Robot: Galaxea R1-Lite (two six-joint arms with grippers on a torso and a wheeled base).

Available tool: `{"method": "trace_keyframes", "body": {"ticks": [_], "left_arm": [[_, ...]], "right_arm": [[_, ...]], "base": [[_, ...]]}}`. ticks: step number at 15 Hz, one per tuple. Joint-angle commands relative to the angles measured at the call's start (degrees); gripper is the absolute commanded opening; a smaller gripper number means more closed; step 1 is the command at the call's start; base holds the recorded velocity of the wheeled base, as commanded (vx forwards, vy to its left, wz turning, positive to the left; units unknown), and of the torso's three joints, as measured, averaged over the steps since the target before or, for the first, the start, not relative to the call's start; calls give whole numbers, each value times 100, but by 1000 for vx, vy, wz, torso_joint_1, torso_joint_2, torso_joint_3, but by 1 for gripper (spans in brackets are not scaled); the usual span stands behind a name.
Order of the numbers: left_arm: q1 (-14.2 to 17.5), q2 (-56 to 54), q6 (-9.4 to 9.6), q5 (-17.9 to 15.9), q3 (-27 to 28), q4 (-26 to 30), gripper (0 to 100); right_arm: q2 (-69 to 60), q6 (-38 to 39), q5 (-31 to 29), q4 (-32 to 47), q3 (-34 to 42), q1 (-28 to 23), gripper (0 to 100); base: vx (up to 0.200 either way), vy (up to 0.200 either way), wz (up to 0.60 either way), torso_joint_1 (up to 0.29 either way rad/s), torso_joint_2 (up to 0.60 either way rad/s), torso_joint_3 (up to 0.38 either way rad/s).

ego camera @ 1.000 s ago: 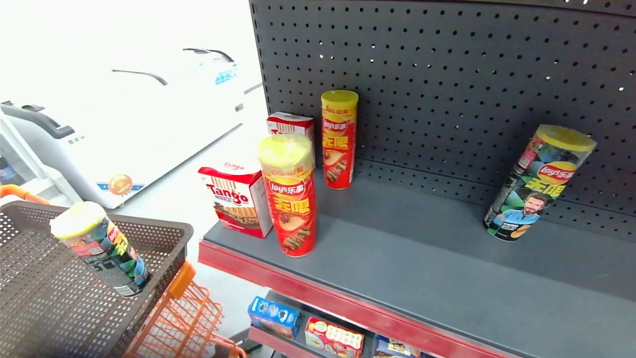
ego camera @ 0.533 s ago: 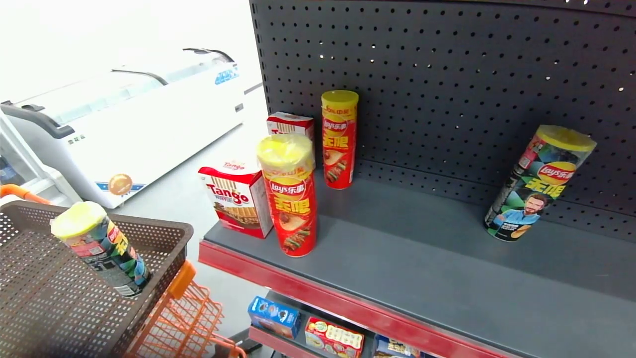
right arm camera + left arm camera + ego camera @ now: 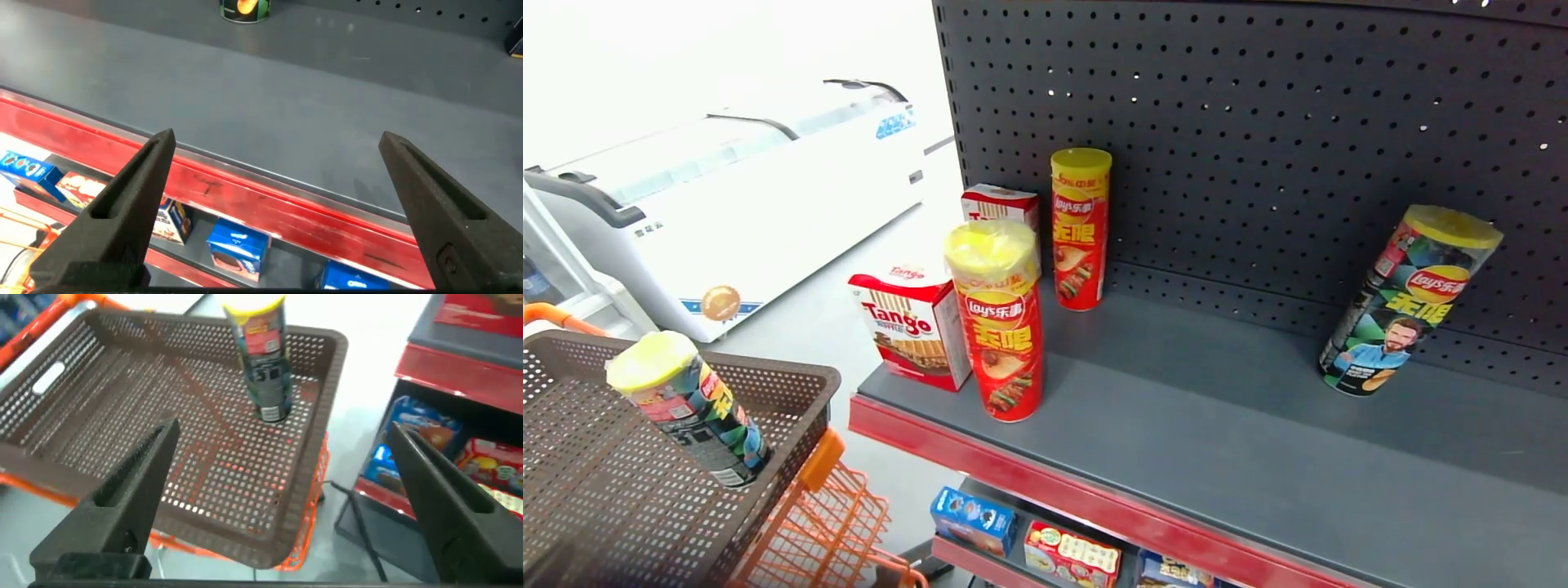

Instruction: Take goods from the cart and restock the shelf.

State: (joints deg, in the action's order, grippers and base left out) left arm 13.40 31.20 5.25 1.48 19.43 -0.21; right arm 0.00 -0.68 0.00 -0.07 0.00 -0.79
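**Item to pick: chip can** (image 3: 686, 404). Dark printed tube with a yellow lid. It stands upright on the floor of the basket (image 3: 796, 437), toward the corner nearest the shelf, touching no wall that can be made out.

**Left gripper** (image 3: 278, 506). Jaws spread wide and holding nothing. It hangs at the basket's near side, with the can beyond it toward the far wall.

**Right gripper** (image 3: 278, 204). Jaws also spread and empty. It is poised over the red front edge (image 3: 1013, 474) of the shelf (image 3: 1176, 441).

**Stock already shelved.**
- Left end: two red cans, one at the front (image 3: 996, 327) and one at the back (image 3: 1080, 233).
- Left end: two wafer boxes, one at the front corner (image 3: 911, 327) and one behind it (image 3: 999, 204).
- Right, against the back panel: one matching dark can (image 3: 1409, 302).
- The shelf is bare between these two groups.

**Also present.** A white freezer (image 3: 727, 212) beyond the cart, and small packets (image 3: 1062, 551) on the tier below.

**Step, as judged.** Picking the last can from the basket with the left gripper.

**Handling notes.**
- Centre the jaws on either side of the tube before lowering.
- Close on the body below the lid, about mid-height, since a tall narrow can tips easily if struck on one side.
- Lift straight up until the base clears the basket rim, then swing across.
- Set it down beside its dark twin.
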Motion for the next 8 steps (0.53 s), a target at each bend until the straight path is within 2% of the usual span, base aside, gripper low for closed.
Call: {"method": "trace_keyframes", "body": {"ticks": [1, 3, 5, 8], "left_arm": [[532, 1161, 28, -279, 8, -287, 100], [532, 1644, 2, -271, -54, -559, 100], [506, 2488, -33, -271, -238, -1500, 100], [488, 3806, -147, -341, -291, -3222, 100]], "right_arm": [[0, -2, 0, -1, 0, 0, 100], [0, -2, 0, -1, 0, 0, 100], [0, -2, 0, -1, 0, 0, 100], [0, -2, 0, -1, 0, 0, 100]], "base": [[0, 0, 0, 0, 0, 0], [0, 0, 0, 0, 0, 0], [0, 0, 0, 0, 0, 0], [0, 0, 0, 0, 0, 0]]}}
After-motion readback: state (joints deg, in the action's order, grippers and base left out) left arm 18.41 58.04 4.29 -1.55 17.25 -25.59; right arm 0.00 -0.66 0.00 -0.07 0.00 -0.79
